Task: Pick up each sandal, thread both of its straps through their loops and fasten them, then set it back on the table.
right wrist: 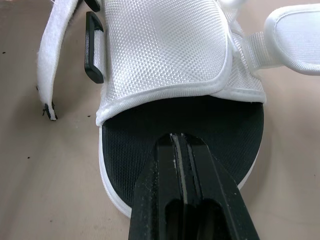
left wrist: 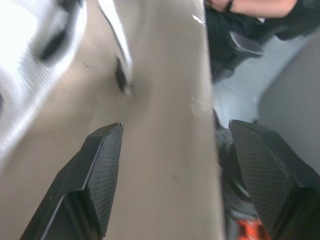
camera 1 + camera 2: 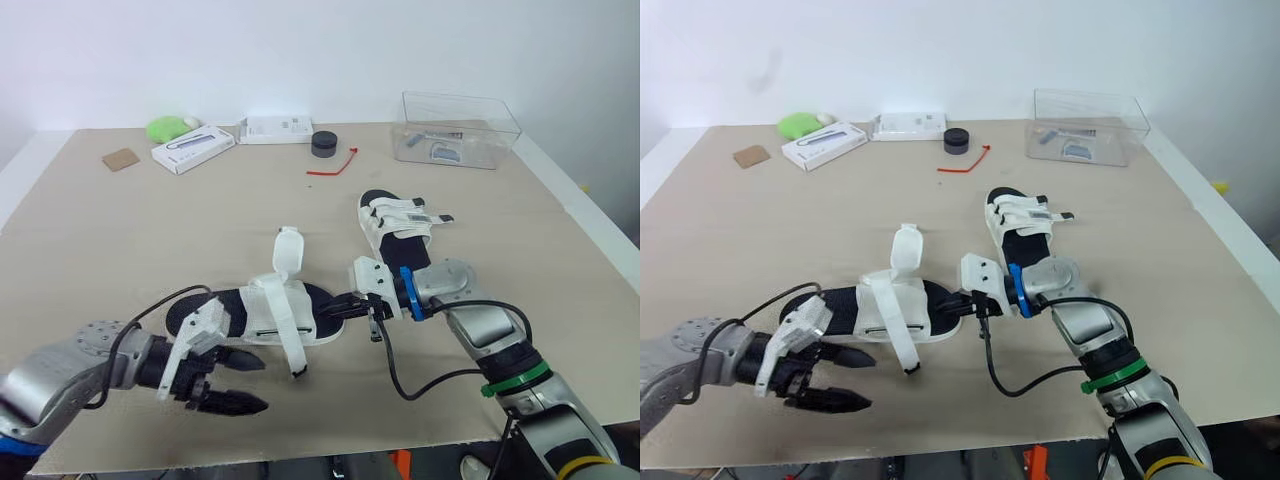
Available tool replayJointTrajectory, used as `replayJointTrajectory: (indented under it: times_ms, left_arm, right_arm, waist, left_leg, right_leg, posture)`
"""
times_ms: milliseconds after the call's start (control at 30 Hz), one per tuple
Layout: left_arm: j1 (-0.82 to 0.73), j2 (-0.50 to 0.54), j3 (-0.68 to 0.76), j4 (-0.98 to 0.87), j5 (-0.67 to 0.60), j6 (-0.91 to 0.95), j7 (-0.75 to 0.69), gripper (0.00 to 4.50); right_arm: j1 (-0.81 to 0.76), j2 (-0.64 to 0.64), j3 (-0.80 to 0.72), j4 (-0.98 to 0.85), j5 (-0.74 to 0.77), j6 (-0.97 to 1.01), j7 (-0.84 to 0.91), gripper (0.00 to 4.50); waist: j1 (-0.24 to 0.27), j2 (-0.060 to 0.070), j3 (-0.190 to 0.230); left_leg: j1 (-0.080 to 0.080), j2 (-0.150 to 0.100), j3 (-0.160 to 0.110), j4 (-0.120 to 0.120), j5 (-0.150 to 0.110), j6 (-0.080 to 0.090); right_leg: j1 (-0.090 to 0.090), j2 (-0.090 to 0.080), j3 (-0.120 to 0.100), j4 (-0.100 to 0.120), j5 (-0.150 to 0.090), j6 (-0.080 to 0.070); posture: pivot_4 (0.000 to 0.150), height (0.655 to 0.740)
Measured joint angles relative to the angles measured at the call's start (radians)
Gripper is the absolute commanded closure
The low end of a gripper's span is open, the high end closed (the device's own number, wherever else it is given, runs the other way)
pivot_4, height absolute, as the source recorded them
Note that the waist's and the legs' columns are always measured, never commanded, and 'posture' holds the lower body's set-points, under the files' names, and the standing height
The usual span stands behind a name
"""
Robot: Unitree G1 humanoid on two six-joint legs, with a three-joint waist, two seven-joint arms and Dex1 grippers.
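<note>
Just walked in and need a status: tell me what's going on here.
The robot is working on the near sandal, which lies on the table with both straps loose, one flipped up and one trailing toward the table's near edge. The right gripper, fingers shut, sits at its toe end. The left gripper hovers open beside the heel, holding nothing. The far sandal lies behind, straps laid across it.

My head's two eyes share the whole bench from above; my wrist cameras sit low, close beside the unfastened sandal.
</note>
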Motion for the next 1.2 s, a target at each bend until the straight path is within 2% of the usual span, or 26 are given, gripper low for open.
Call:
replayJointTrajectory:
  times_ms: [233,633,667,700,800,833,900,1067,1200]
  left_arm:
    - [-0.083,-0.117,-0.059,0.069,0.063,-0.001,0.033,1.01]
    - [-0.162,-0.223,-0.076,0.146,0.074,0.046,0.064,1.01]
    - [-0.169,-0.235,-0.072,0.154,0.072,0.059,0.077,1.52]
    - [-0.172,-0.241,-0.066,0.158,0.068,0.068,0.088,1.75]
    - [-0.169,-0.258,-0.059,0.169,0.073,0.075,0.117,3.17]
    - [-0.162,-0.257,-0.062,0.167,0.083,0.071,0.116,3.82]
    - [-0.145,-0.257,-0.069,0.167,0.093,0.068,0.116,4.41]
    - [-0.135,-0.276,-0.052,0.159,0.07,0.101,0.142,4.41]
    - [-0.14,-0.302,0.005,0.159,-0.024,0.204,0.17,4.41]
  right_arm:
    - [0.0,0.012,0.0,0.005,-0.002,-0.003,-0.026,4.5]
    - [-0.036,0.026,-0.004,0.057,-0.019,-0.045,-0.049,4.5]
    - [-0.034,0.026,-0.004,0.056,-0.019,-0.046,-0.049,4.5]
    - [-0.033,0.026,-0.004,0.055,-0.019,-0.046,-0.049,4.5]
    - [-0.028,0.023,-0.004,0.055,-0.019,-0.045,-0.049,4.5]
    - [-0.028,0.023,-0.004,0.054,-0.019,-0.045,-0.049,4.5]
    - [-0.027,0.021,-0.004,0.054,-0.019,-0.045,-0.049,4.5]
    - [-0.026,0.018,-0.004,0.053,-0.019,-0.045,-0.049,4.5]
    - [-0.026,0.017,-0.004,0.051,-0.019,-0.045,-0.048,4.5]
  waist:
    - [-0.001,0.0,0.0]
    - [-0.001,0.0,0.0]
    - [-0.001,0.0,0.0]
    - [-0.001,0.0,0.0]
    - [-0.001,0.0,0.0]
    - [-0.002,0.0,0.0]
    - [-0.002,0.0,0.0]
    - [-0.001,0.0,0.0]
    - [-0.001,0.0,0.0]
  left_leg:
    - [0.0,0.0,0.0,0.0,0.0,0.0]
    - [0.0,0.0,0.0,0.0,0.0,0.0]
    - [0.0,0.0,0.0,0.0,0.0,0.0]
    - [0.0,0.0,0.0,0.0,0.0,0.0]
    - [0.0,0.0,0.0,0.0,0.0,0.0]
    - [0.0,0.0,0.0,0.0,0.0,0.0]
    - [0.0,0.0,0.0,0.0,0.0,0.0]
    - [0.0,0.0,0.0,0.0,0.0,0.0]
    - [0.0,0.0,-0.001,0.0,0.0,0.0]
  right_leg:
    - [0.0,0.0,0.0,0.0,0.0,0.001]
    - [0.0,0.0,0.001,0.0,0.001,0.002]
    - [0.0,0.0,0.001,0.0,0.001,0.002]
    - [0.0,0.0,0.001,0.0,0.001,0.002]
    - [0.0,0.0,0.001,0.0,0.001,0.002]
    - [0.0,0.0,0.001,0.0,0.001,0.002]
    - [0.0,0.0,0.001,0.0,0.001,0.002]
    - [0.0,0.0,0.001,0.0,0.001,0.002]
    - [0.0,-0.001,0.002,0.0,0.001,0.002]
  posture:
    - [0.15,0.74]
    - [0.15,0.74]
    - [0.15,0.74]
    - [0.15,0.74]
    - [0.15,0.74]
    - [0.15,0.74]
    - [0.15,0.74]
    - [0.15,0.74]
    - [0.15,0.74]
